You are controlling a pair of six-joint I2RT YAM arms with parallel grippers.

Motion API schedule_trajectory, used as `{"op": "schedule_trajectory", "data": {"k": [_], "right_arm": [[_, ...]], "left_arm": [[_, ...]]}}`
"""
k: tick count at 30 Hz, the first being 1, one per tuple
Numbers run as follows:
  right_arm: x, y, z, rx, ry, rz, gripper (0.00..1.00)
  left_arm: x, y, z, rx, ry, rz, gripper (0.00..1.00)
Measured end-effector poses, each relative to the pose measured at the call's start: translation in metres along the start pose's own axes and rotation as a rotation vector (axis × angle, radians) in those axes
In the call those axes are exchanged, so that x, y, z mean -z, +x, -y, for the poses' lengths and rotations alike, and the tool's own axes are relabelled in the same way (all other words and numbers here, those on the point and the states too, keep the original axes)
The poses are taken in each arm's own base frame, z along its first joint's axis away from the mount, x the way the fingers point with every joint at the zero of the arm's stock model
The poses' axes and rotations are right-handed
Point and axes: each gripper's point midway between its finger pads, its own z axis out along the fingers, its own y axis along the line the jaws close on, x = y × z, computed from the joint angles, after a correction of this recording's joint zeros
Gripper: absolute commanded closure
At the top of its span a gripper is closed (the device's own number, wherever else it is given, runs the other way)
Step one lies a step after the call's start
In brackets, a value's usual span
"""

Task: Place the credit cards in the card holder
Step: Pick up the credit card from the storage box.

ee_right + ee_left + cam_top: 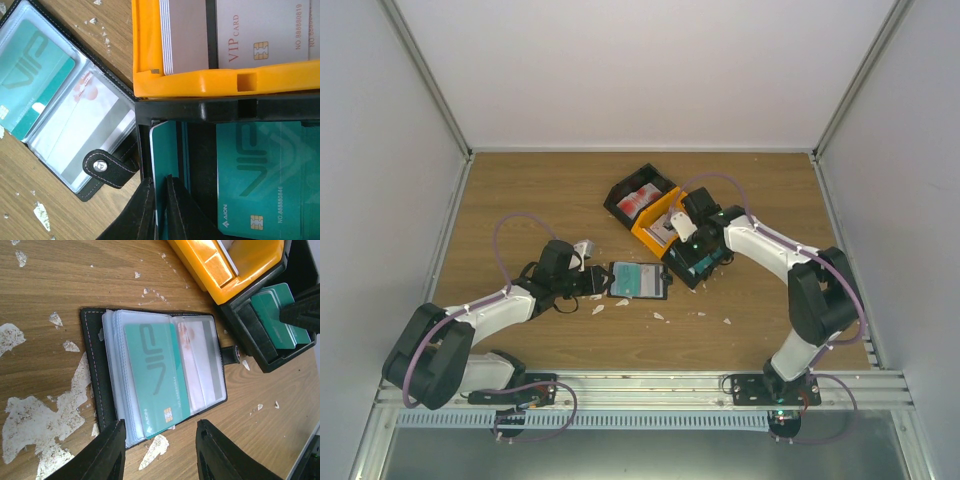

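Now: right pincer [160,182] pinches a teal card [164,150] standing on edge in the black bin [200,112], long axis along the wall. Beyond that wall, leftward, the holder [70,115] lies open. Left pincer [160,425] is spread astride its near edge. Orange bin [200,82] crowds alongside, so lifting clear looks safest.

On the brown wooden tabletop [520,180] a flat black folding card holder [660,284] lies open, with one teal card [632,278] in its clear sleeves. The left claw [597,282] is just beside its left edge. The right claw [698,262] reaches down into a black plastic bin [684,279] with teal cards [710,262], next to an orange plastic bin [650,233].
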Motion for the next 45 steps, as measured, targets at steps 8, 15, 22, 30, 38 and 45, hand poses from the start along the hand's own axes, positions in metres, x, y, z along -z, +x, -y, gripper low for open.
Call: {"op": "schedule_trajectory", "data": {"k": [8,15,22,30,38,45], "right_arm": [[-0.002,0.002,-0.005,0.0,-0.029,-0.001,0.91],[-0.003,0.003,-0.008,0.003,-0.047,0.0,0.87],[-0.003,0.002,-0.011,0.006,-0.068,0.002,0.91],[-0.003,0.001,-0.007,0.003,-0.051,0.008,1.0],[0.011,-0.003,0.01,-0.016,0.071,0.034,0.99],[0.078,-0.033,0.0,-0.042,0.091,0.259,1.0]], "left_arm": [[0.0,0.0,0.0,0.0,0.0,0.0,0.59],[0.0,0.0,0.0,0.0,0.0,0.0,0.59],[0.0,0.0,0.0,0.0,0.0,0.0,0.59],[0.0,0.0,0.0,0.0,0.0,0.0,0.59],[0.0,-0.001,0.003,-0.004,0.012,0.001,0.55],[0.012,-0.01,0.024,-0.039,0.094,0.044,0.36]]}}
